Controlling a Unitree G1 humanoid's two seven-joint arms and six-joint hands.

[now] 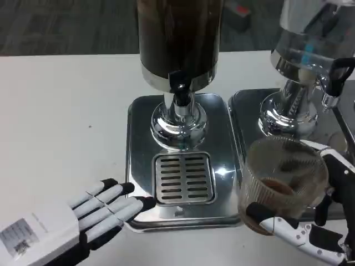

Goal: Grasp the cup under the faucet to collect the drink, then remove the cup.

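The right hand's fingers [277, 223] are wrapped around the lower wall of the cup [284, 180], one black-tipped finger lying across its front near the base and others showing behind its right side, so the right hand [324, 221] has the cup firmly in its hold. The cup is a clear ribbed glass with a thin layer of brown drink at the bottom, tilted a little toward the camera, and it sits to the right of the drip grate [183, 178], away from the faucet [179, 88] and over the right edge of the steel tray [138, 144]. The left hand's fingers [113, 202] are stretched out fairly straight and a little apart, holding nothing, their black tips at the lower left corner of the drip grate and touching or just over the tray's front edge; I cannot tell which. The left hand [83, 221] is held above the white table [61, 122], to the left of and below the grate. Behind the grate stands the dark drink dispenser [178, 39] on its chrome foot, the black faucet pointing down at the grate. Right of the grate, beyond the cup, is a second dispenser [310, 50] with clear contents on its own tray [247, 111].
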